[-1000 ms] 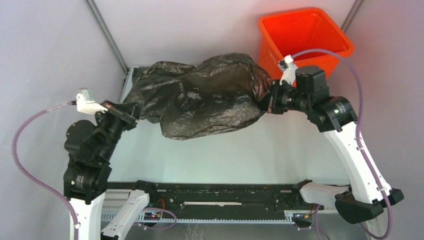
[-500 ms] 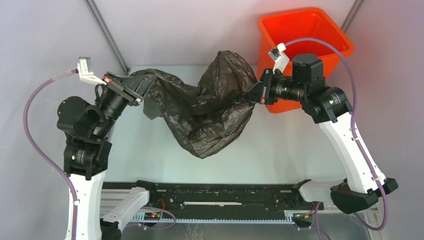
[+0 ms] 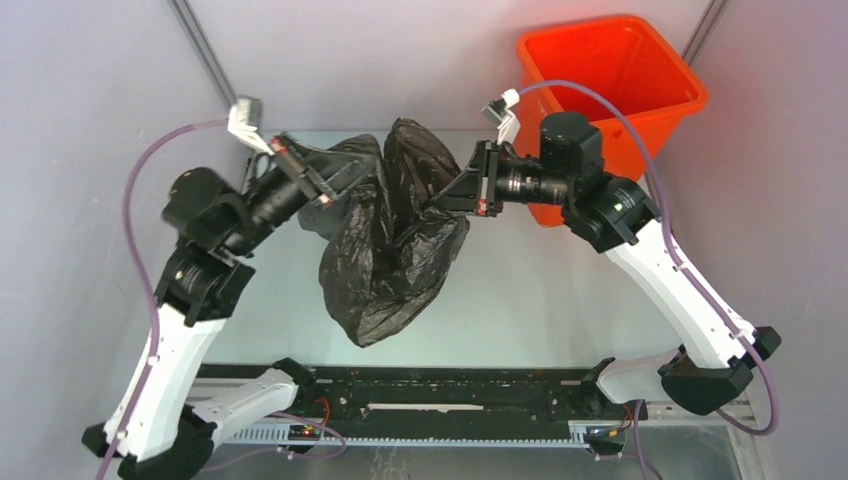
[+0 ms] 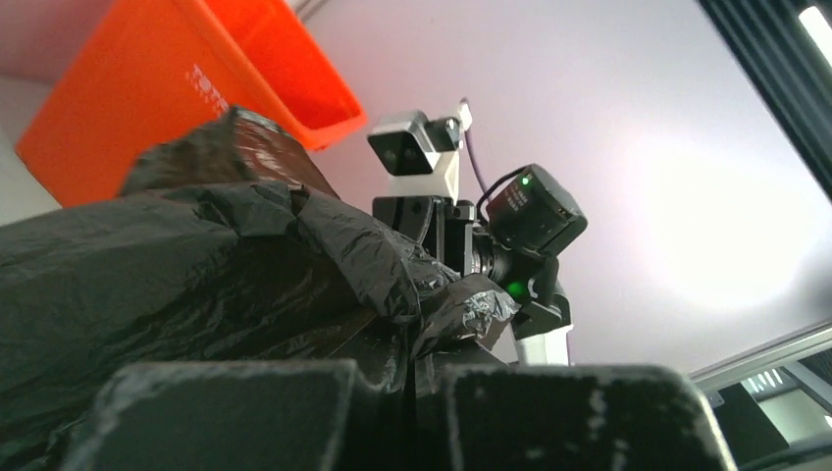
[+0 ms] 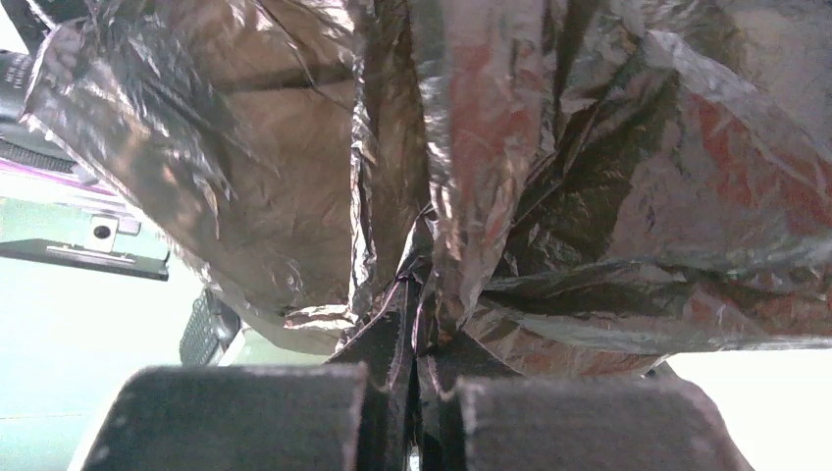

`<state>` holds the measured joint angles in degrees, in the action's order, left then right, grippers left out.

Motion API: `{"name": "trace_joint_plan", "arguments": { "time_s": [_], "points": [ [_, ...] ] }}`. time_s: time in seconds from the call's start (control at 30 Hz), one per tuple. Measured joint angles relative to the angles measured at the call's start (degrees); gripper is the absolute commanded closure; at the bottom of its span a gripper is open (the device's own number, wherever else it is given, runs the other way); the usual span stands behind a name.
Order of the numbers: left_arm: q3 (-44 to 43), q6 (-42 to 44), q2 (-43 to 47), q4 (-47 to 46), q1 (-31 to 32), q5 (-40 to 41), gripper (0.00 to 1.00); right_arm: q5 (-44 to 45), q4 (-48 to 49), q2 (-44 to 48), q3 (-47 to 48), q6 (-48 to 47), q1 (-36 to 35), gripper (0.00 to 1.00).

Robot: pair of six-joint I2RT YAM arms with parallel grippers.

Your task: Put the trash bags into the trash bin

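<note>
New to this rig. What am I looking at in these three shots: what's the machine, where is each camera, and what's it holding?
Two robot arms are bolted at the near edge of a table. The wide picture comes from a fixed camera above and behind them. The other two come from a small camera on each wrist, so the dark blocks along the bottom of those are that arm's own fingers. The left gripper and the right gripper are each shut on the same crinkled black trash bag, which hangs bunched between them over the table. The orange trash bin stands at the far right; the bag is not in it yet.
</note>
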<state>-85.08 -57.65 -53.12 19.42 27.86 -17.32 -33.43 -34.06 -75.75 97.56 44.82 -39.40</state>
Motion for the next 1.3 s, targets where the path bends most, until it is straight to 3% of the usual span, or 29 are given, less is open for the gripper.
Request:
{"name": "trace_joint_plan", "arguments": {
  "time_s": [0.17,0.4,0.43,0.53,0.67,0.73,0.77,0.9,1.0,1.23,1.3],
  "points": [
    [1.1,-0.1,-4.4,-0.5,5.3,2.4,1.0,-0.1,1.0,-2.8,0.0,1.8,-1.9,0.98],
    [4.2,-2.2,-6.1,0.0,5.9,4.3,1.0,-0.3,2.0,-3.5,0.0,1.2,-2.8,0.72],
    [4.6,-2.8,-6.1,-0.6,5.9,4.4,1.0,-0.6,2.9,-3.4,0.0,1.4,-2.8,0.61],
    [6.1,-4.8,-6.1,-2.7,5.8,4.3,1.0,-1.7,7.1,-3.2,-1.0,2.7,-2.8,0.43],
    [7.9,-7.1,-6.2,-4.4,5.4,4.0,1.0,-2.3,12.3,-2.3,-4.0,5.0,-3.0,0.27],
    [8.3,-8.3,-6.4,-5.4,5.2,3.7,1.0,-1.9,13.8,-1.7,-5.3,5.7,-3.0,0.03],
    [8.4,-8.8,-6.6,-5.8,5.1,3.5,1.0,-1.5,14.2,-1.6,-5.6,6.0,-3.0,0.01],
    [8.5,-11.0,-7.7,-8.5,5.1,3.0,1.0,0.9,15.7,-1.2,-6.0,6.5,-3.5,0.0],
    [8.5,-11.9,-8.3,-9.3,5.1,2.6,1.0,4.8,15.3,-1.0,-6.1,5.4,-5.0,0.06],
    [8.5,-12.9,-8.7,-10.4,5.1,1.9,1.0,13.7,12.0,-1.0,-6.0,0.0,-8.7,0.27],
    [8.5,-12.9,-8.8,-10.6,5.1,1.8,1.0,15.9,11.5,-1.0,-5.9,-1.4,-9.8,0.4]
  ]
}}
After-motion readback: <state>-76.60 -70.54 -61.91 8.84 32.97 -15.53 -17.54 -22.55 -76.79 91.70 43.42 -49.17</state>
